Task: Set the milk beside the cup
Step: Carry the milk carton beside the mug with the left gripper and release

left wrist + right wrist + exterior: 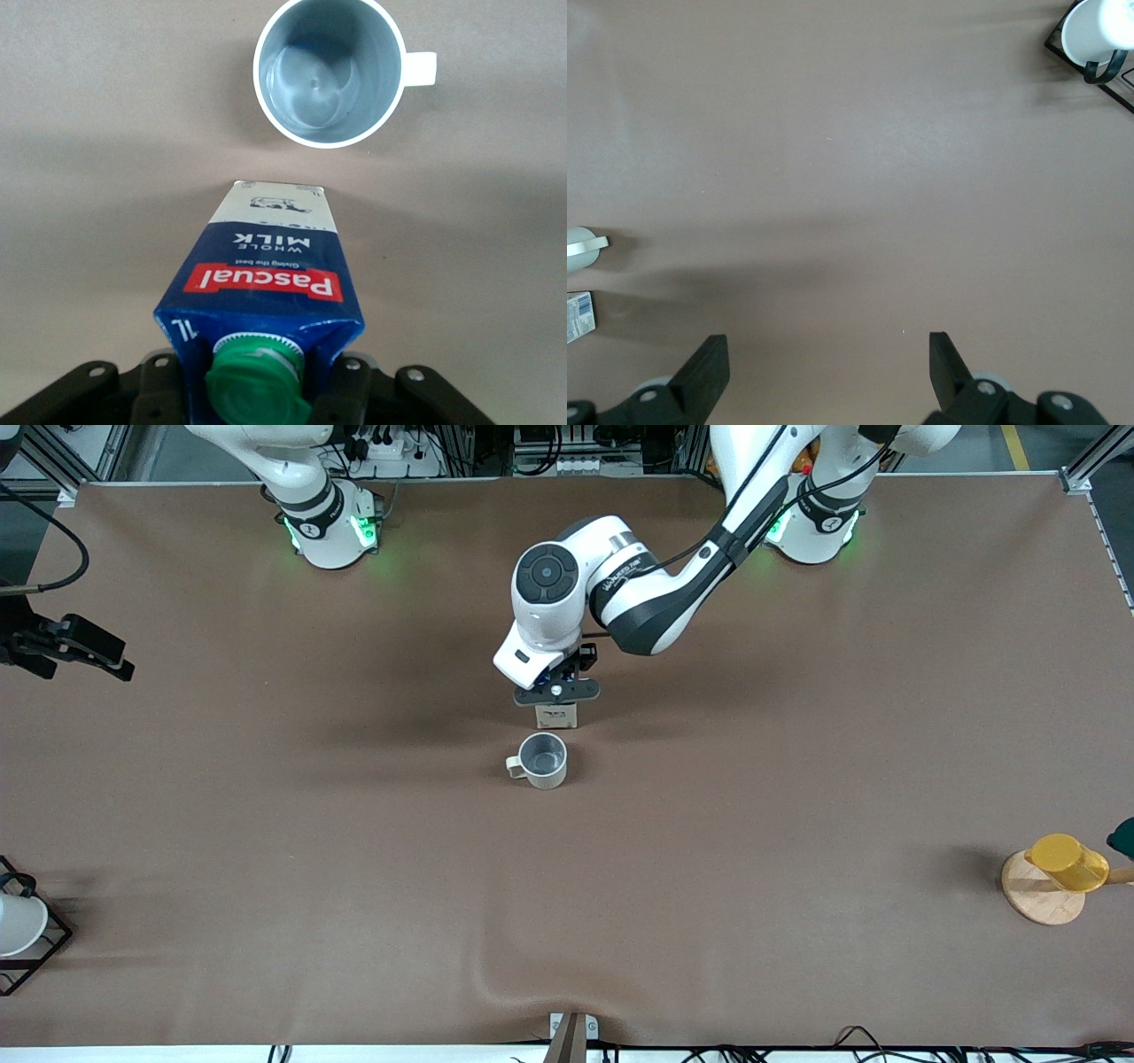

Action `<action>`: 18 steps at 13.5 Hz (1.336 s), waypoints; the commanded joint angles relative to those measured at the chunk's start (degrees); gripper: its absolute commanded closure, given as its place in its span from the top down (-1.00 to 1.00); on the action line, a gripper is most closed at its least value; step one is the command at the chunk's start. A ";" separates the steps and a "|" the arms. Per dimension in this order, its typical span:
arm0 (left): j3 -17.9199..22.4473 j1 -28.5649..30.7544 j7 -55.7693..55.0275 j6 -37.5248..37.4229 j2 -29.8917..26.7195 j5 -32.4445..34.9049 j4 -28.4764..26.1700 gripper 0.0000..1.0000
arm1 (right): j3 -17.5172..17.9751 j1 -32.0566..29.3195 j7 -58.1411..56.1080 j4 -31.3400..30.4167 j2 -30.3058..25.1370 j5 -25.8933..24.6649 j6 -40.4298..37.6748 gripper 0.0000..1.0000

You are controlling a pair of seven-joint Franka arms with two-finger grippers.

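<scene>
The milk [556,715], a dark blue carton with a green cap, a red band and a white lower part, is upright near the table's middle. My left gripper [556,693] is shut on its top. The left wrist view shows my left gripper [261,390] with black fingers [168,381] either side of the milk [266,274]. The cup [542,760], a pale grey-beige mug, stands close beside the milk, nearer to the front camera, with a small gap. It also shows in the left wrist view [326,73]. My right gripper [84,651] waits open and empty [824,354] over the right arm's end.
A yellow cup [1067,862] hangs on a wooden mug stand with a round base at the left arm's end. A white cup [18,923] sits in a black wire rack [49,948] at the right arm's end; the white cup also shows in the right wrist view [1099,25].
</scene>
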 commanded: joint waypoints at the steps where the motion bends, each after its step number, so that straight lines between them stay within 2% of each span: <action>1: 0.55 -1.30 -1.47 0.66 1.58 2.76 1.74 0.02 | 0.94 -1.41 -0.44 1.67 0.71 -0.09 -0.97 1.00; 5: 0.55 -1.30 -1.47 1.37 1.67 2.76 1.74 0.06 | 0.94 -1.41 -0.44 1.59 0.71 -0.09 -0.97 1.00; 6: 0.55 -1.30 -1.47 1.37 1.67 2.76 1.74 0.12 | 0.94 -1.41 -0.44 1.59 0.71 -0.09 -0.97 1.00; 9: 0.46 -1.39 -0.94 1.37 1.76 5.12 1.65 0.96 | 0.94 -1.41 -0.53 1.59 0.71 -0.01 -1.14 1.00; 13: 0.46 -1.30 -1.82 1.37 0.45 5.40 1.74 1.00 | 0.94 -1.41 -0.44 1.85 0.71 -0.09 -2.11 1.00; 18: 0.46 1.85 -1.99 0.32 -7.80 3.65 1.74 1.00 | 1.03 -1.50 -0.44 1.85 0.71 -0.01 -2.11 1.00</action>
